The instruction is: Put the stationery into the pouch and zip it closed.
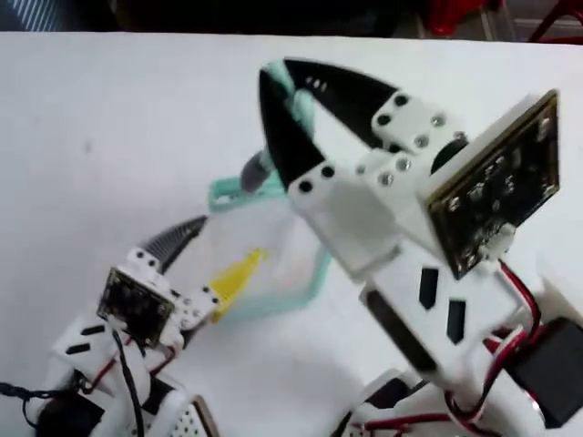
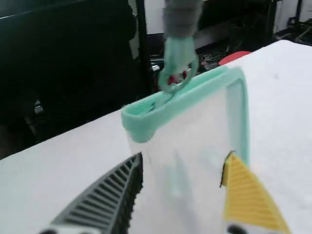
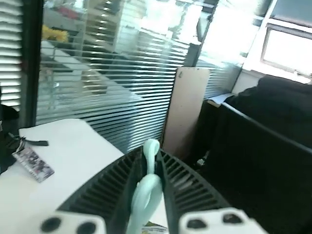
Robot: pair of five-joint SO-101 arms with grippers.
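Insertion step: right gripper (image 1: 281, 82) clamps pen (image 2: 179, 44) at pouch (image 2: 190, 92) mouth. Left gripper (image 2: 184, 158) jaws apart, astride pouch. Next, likely: lower pen, release.

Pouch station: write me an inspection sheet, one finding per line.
Surface: white table.
Job's things: pouch, clear with a teal rim; teal stationery item with a grey end, its lower end at the pouch's rim.
Clutter: small patterned tag on a white surface.
Hands: right hand shut on the teal stationery item; left hand at the pouch's clear side.
Cables: red and black wires along the right arm; black cable on the left arm.
Surroundings: slatted blinds behind the table.
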